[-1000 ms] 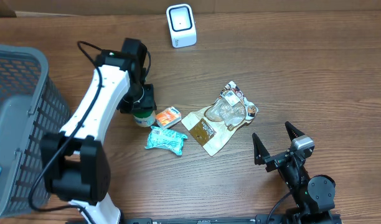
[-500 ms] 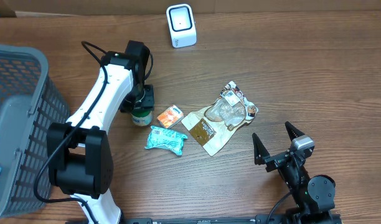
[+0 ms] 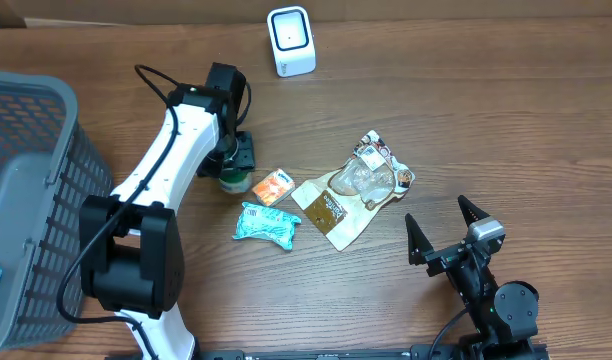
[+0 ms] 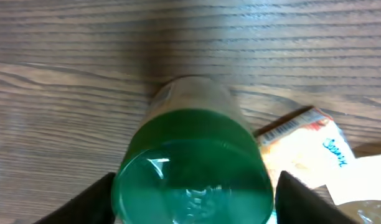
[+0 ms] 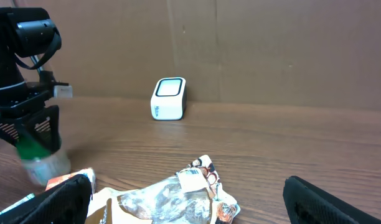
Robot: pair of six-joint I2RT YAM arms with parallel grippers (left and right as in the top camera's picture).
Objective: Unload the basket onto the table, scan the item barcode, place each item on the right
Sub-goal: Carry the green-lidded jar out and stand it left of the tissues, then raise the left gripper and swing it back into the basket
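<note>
The left gripper (image 3: pixel 232 166) straddled the green-capped bottle (image 4: pixel 193 168), which stood on the table (image 3: pixel 486 120) directly beneath it, long axis roughly in line with the gripper. A firm pinch could not be confirmed. The scanner (image 3: pixel 291 40) lay beyond the bottle, nearer this arm. The right gripper (image 3: pixel 435 212) was spread and empty. No label text was legible.

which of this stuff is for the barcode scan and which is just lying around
For the job: green-lidded clear jar, white box-shaped scanner.
Lying about: small orange packet, teal foil packet, clear-and-brown snack pouch, grey mesh basket.
</note>
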